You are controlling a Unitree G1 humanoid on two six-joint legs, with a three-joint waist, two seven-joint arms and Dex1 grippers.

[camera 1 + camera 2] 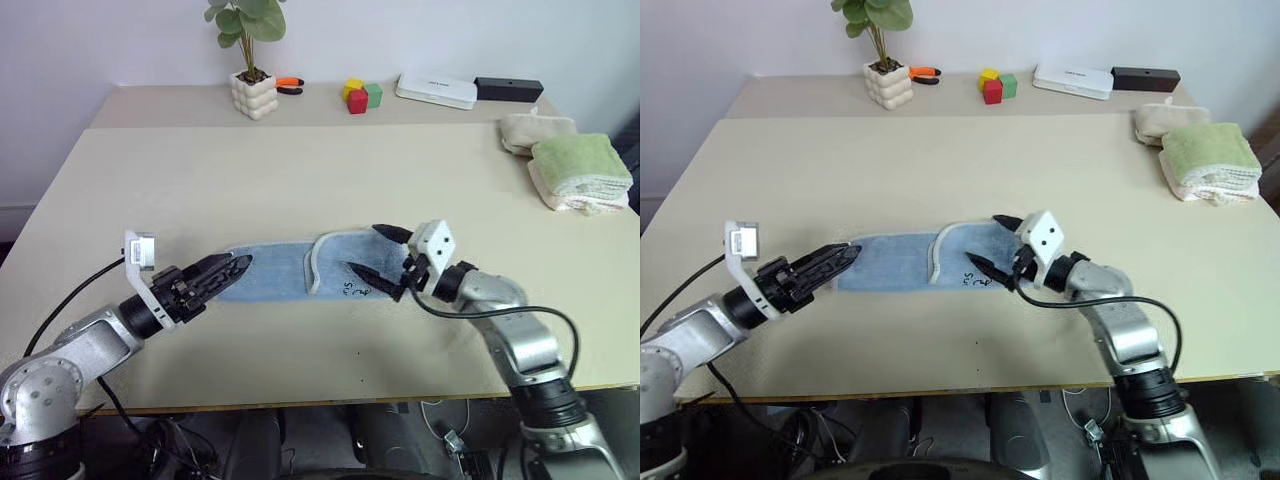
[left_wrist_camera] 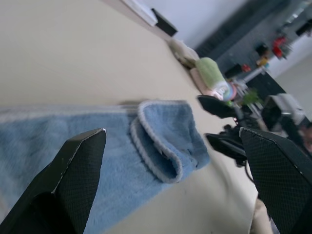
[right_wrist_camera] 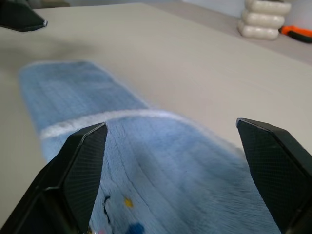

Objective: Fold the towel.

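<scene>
The light blue towel [image 1: 300,268] lies as a long strip near the table's front edge, its right part folded over leftward with a pale cream edge [image 1: 312,262] on top and a small dark mark [image 1: 352,290] near the front. My left gripper [image 1: 228,272] hovers at the strip's left end, open with nothing between its fingers [image 2: 73,185]. At the right end my right gripper [image 1: 378,256] stands open over the folded part, fingers [image 3: 80,170] spread to either side of the cloth and holding nothing.
A green folded towel [image 1: 582,165] and a beige one [image 1: 535,130] are stacked at the table's right edge. Along the back stand a potted plant [image 1: 252,70], an orange tool [image 1: 289,85], coloured blocks [image 1: 361,95], a white box [image 1: 436,90] and a black box [image 1: 508,88].
</scene>
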